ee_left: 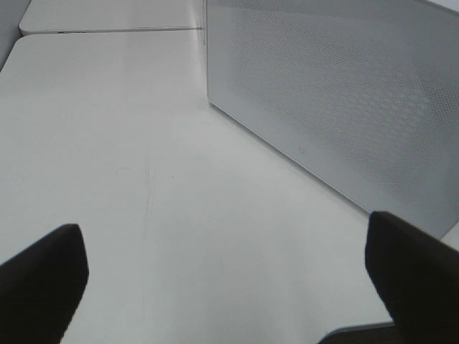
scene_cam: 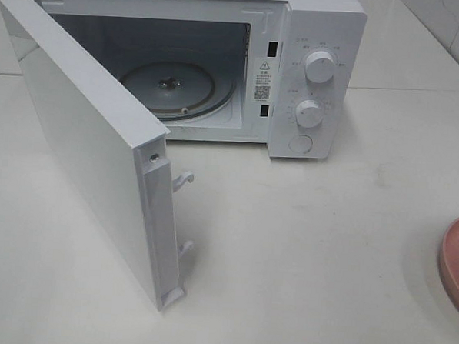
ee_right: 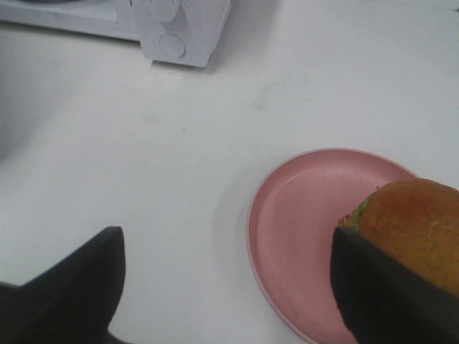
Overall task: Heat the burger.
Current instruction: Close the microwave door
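Entry: my right gripper [ee_right: 226,287], jaws spread wide and holding nothing, hung above the white table [scene_cam: 325,262] at the near edge of the pink plate [ee_right: 301,222]. The burger [ee_right: 412,229] sat on the far side of that plate, just beside one of my fingers [ee_right: 380,301] but, as far as I could tell, not between the two. My left gripper [ee_left: 226,287] stood fully spread and empty over bare table, with the outer face of the microwave door [ee_left: 344,107] near it. The microwave [scene_cam: 311,76] stood with that door swung fully out and its glass turntable [scene_cam: 176,88] bare, so I judged the step in hand to be the pickup. To do it well I reckoned the right gripper should shift sideways until both fingers straddled the bun, come down to the middle layers, and close gently so the stack was not crushed or tipped; the plate might slide if nudged. The path to the cavity looked free on the knob side, away from the door. Not made out: the burger's lower half, hidden behind my finger; most of the plate in the high view, cut off at the frame edge; both arms, absent from that view; the labels around the knobs [scene_cam: 320,66], too small to read.
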Robot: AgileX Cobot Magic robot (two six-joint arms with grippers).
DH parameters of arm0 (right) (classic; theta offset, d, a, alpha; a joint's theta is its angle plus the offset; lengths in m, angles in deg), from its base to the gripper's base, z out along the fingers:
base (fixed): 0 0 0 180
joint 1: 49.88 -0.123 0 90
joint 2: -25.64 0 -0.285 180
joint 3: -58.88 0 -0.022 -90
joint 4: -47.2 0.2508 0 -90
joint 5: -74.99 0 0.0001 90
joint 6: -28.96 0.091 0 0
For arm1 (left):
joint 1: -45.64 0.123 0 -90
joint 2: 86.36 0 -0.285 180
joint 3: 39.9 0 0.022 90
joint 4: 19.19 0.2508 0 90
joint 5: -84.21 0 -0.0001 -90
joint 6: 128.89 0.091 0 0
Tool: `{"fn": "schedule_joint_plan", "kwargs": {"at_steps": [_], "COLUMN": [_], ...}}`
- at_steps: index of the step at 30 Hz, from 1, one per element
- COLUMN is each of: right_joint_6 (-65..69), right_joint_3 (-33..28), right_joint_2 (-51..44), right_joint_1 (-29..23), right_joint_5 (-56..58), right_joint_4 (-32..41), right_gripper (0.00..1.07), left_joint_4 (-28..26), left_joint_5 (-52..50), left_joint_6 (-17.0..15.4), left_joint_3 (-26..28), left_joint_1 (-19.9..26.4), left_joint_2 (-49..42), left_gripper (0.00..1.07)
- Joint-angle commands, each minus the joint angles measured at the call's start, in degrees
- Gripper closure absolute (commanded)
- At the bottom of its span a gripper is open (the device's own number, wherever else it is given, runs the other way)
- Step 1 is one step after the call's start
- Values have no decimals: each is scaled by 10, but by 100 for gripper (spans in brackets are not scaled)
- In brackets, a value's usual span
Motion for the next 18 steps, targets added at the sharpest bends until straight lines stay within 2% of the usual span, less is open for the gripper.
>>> {"fn": "schedule_joint_plan", "kwargs": {"at_steps": [1, 5, 8, 18], "right_joint_6": [-11, -11, -11, -11], "right_joint_3": [-2, -2, -2, -2], "right_joint_2": [-25, -68, -66, -66], "right_joint_1": [22, 59, 78, 90], "right_joint_5": [-9, -9, -9, -9], "right_joint_4": [5, 5, 7, 10], "right_gripper": [31, 31, 31, 31], "left_joint_4": [-4, -4, -4, -4], "left_joint_5": [-8, -8, -8, -8], "left_joint_6": [-1, -1, -1, -1], "left_joint_3": [-2, -2, -2, -2], "left_joint_1": [-1, -1, -1, -1], "left_joint_2": [-9, -9, -9, -2], "left_gripper": [7, 7, 7, 7]}}
